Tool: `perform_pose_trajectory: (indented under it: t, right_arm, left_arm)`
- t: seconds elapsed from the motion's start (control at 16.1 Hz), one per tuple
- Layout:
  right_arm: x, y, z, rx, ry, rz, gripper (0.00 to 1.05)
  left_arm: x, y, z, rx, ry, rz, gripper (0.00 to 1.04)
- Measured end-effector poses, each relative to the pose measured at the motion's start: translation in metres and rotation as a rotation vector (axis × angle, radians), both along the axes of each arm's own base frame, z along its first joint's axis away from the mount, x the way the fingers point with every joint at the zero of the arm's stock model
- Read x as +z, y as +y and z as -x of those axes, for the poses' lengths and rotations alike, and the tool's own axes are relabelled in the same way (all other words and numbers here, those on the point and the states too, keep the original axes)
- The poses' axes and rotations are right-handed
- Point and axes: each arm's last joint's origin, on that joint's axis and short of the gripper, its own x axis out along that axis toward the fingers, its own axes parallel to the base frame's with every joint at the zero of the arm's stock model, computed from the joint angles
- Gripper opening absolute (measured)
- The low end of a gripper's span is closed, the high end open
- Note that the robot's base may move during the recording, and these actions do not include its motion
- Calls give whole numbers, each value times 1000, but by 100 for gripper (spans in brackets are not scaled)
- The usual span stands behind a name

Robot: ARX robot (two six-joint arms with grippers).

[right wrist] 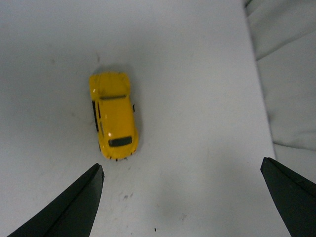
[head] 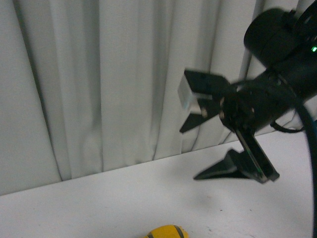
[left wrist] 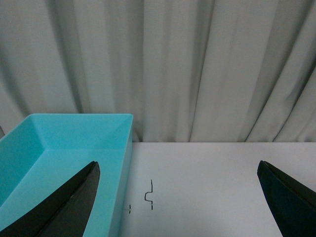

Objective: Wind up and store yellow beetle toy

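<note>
Jaws on the right gripper (right wrist: 181, 165) and left gripper (left wrist: 177, 165) gape wide, empty. On the white table (right wrist: 197, 74), a turquoise bin (left wrist: 74, 129) sits before the left; the yellow beetle toy (right wrist: 112, 116) lies free just ahead of the right. An off-centre descent could send it rolling.

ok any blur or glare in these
Front view: the right gripper is soft and dark, and the yellow car is cut by the bottom edge. Right wrist view: the car is slightly soft, with a small glare spot on its top and a faint shadow. Left wrist view: even light, the blue bin clear.
</note>
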Motion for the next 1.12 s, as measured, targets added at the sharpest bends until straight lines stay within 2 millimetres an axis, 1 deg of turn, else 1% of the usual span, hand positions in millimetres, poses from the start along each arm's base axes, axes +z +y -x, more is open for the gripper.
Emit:
perform_pose_trajectory:
  t: [0.06,0.19,0.25,0.44,0.56,0.68,0.87,0.99,1.12]
  right_arm:
    - [-16,4,-11,85,36,98,98]
    - [-26,13,-19,169,70,172,98]
    - [-32,20,-24,211,96,197,98]
    - [-51,38,-35,263,169,233,98]
    - [-58,43,-40,271,182,252,98]
    - [-72,53,-46,282,210,261,98]
    - [-92,71,-49,303,256,269,98]
    - [-97,82,-50,297,256,270,98]
    - [-104,87,-52,254,271,282,98]
  left_arm:
    - [0,0,0,0,0,0,98]
    - [0,0,0,0,0,0,98]
    - [0,0,0,0,0,0,98]
    - [0,0,0,0,0,0,98]
    - [0,0,0,0,0,0,98]
    - [0,0,0,0,0,0,98]
    - [0,0,0,0,0,0,98]
    - [0,0,0,0,0,0,98]
    - [0,0,0,0,0,0,98]
